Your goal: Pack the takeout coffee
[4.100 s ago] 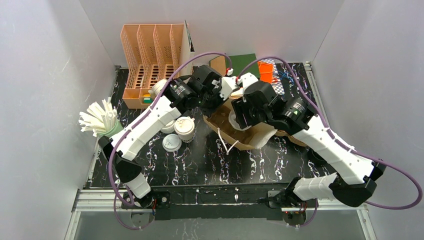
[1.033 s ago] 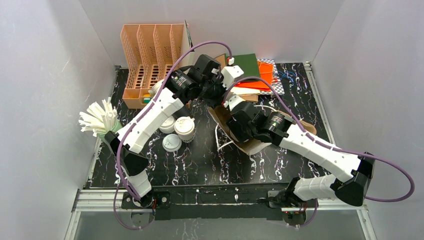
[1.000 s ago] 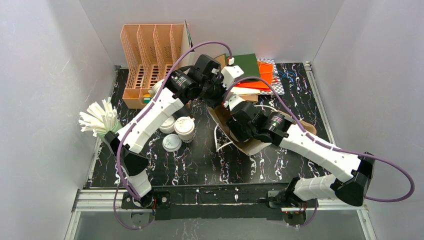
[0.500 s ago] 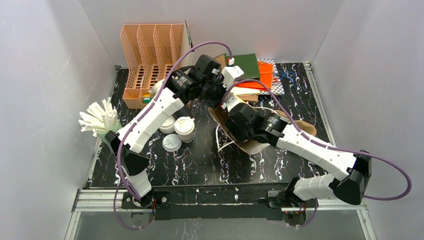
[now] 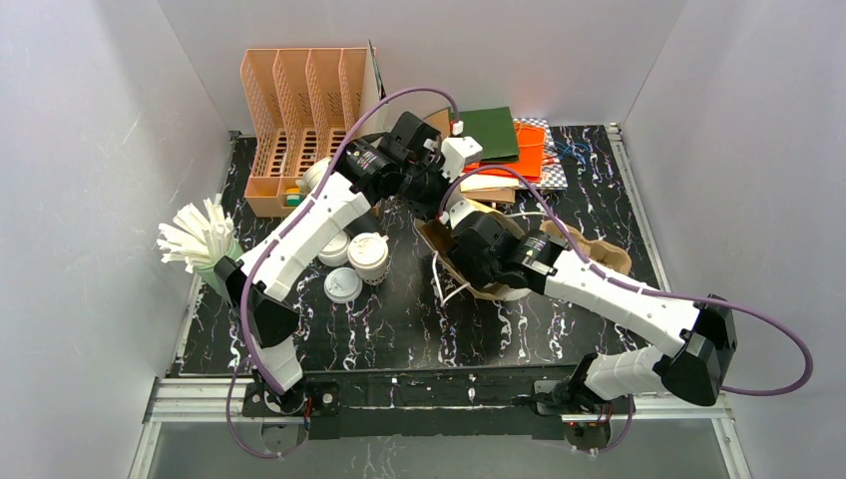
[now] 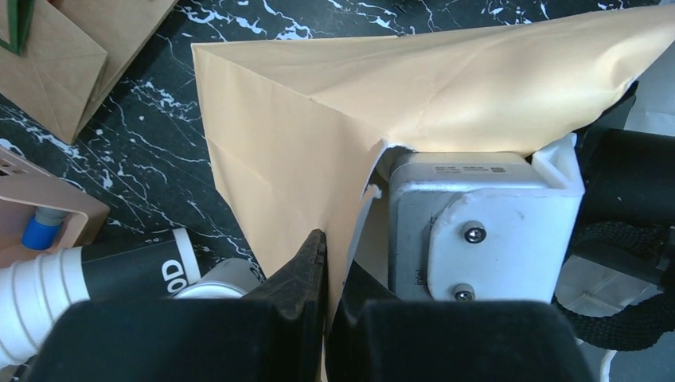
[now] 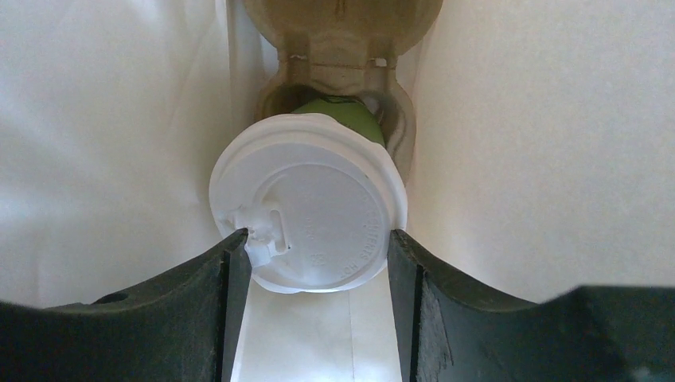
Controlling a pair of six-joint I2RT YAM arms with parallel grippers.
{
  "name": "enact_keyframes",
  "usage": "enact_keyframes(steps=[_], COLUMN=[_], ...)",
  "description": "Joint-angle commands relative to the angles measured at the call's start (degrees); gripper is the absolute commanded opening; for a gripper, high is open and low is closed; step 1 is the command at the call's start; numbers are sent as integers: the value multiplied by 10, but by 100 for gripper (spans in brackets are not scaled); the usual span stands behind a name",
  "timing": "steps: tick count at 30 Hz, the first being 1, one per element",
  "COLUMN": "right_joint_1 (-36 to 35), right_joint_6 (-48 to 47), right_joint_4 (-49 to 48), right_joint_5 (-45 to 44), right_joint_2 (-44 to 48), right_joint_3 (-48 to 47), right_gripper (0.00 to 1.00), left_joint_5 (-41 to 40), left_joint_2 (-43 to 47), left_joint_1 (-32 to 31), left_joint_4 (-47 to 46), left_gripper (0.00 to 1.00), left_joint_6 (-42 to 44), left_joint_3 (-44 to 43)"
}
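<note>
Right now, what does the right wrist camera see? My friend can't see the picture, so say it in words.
A green coffee cup with a white sip lid sits gripped between the two dark fingers of the right pincer. The pale walls of a paper bag rise on both sides, and a brown pulp cup carrier lies at the cup's far end.

The black cup (image 6: 131, 269) bears white "OD"; embossing on the takeout coffee lid (image 7: 309, 203) is unreadable.
</note>
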State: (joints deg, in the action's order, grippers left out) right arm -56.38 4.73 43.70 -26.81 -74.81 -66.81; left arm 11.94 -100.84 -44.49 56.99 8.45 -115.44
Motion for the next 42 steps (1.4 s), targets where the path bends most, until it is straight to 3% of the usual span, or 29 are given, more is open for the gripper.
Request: enact_keyframes(steps=[1,9,27,42], right_joint_1=[7,19,53,72], right_joint_6=[26,47,75,80], right_joint_4=[4,16,79,31], right_joint_5=[19,46,103,123], right_joint_2=[-6,-8,-57,-121], right_joint_3=[11,27,22,51], right_gripper=[2,2,2,1], left_joint_5=[57,67,21,23], left_joint_2=[18,32,-6,-7], left_joint_1=[9,21,32,39], left_joint_4=[2,-22,10,16], left_gripper=[0,0,0,0], left_joint_6=[-25,-50,-52,-59], left_joint_3=[21,63,9,28])
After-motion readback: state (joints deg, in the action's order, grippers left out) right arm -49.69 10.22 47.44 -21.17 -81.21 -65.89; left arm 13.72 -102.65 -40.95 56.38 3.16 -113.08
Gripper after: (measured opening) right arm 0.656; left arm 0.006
